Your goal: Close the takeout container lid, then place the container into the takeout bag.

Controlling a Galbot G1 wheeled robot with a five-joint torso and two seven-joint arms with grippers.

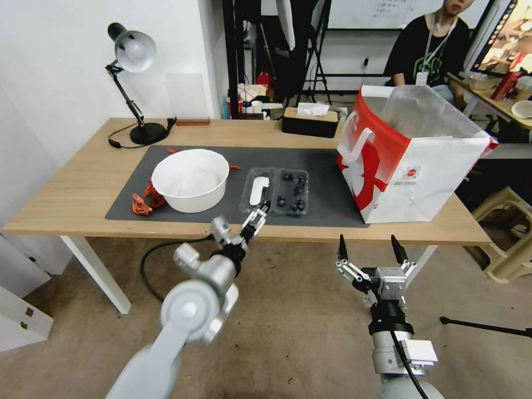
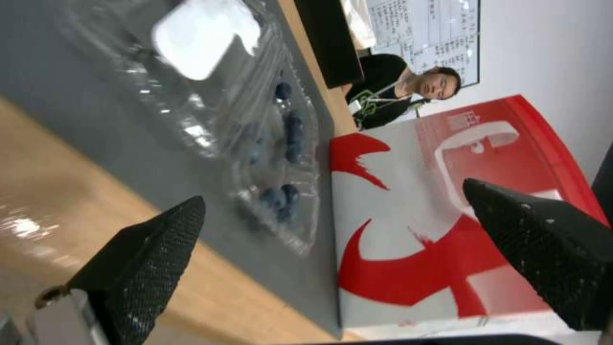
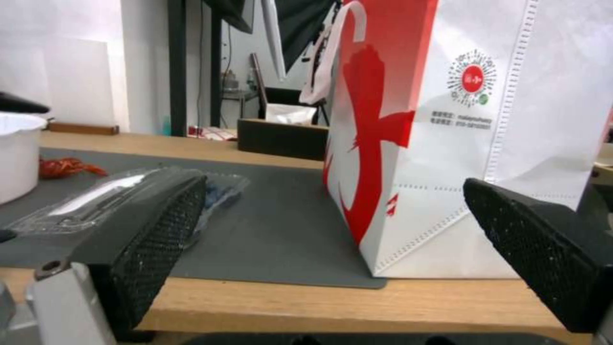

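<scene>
The takeout container [image 1: 292,192] lies open and flat on the grey mat, its blueberries in the half nearer the bag. Its lid [image 1: 258,189], with the white label, lies spread beside it toward the bowl. My left gripper [image 1: 260,213] hovers open at the container's front edge, just above the mat; its wrist view looks along the container [image 2: 281,143], the lid [image 2: 204,38] and the takeout bag [image 2: 415,230]. The white and red takeout bag [image 1: 413,155] stands upright and open at the table's right end. My right gripper [image 1: 370,249] hangs open just in front of the table's front edge, above the tabletop's height, facing the bag [image 3: 472,134] and the container [image 3: 220,191].
A large white bowl [image 1: 190,178] sits left of the container, with red crayfish [image 1: 143,204] beside it. A black tissue box [image 1: 310,121] and a desk lamp [image 1: 133,83] stand at the back. A person sits behind the bag. A plastic stool [image 1: 510,233] is right of the table.
</scene>
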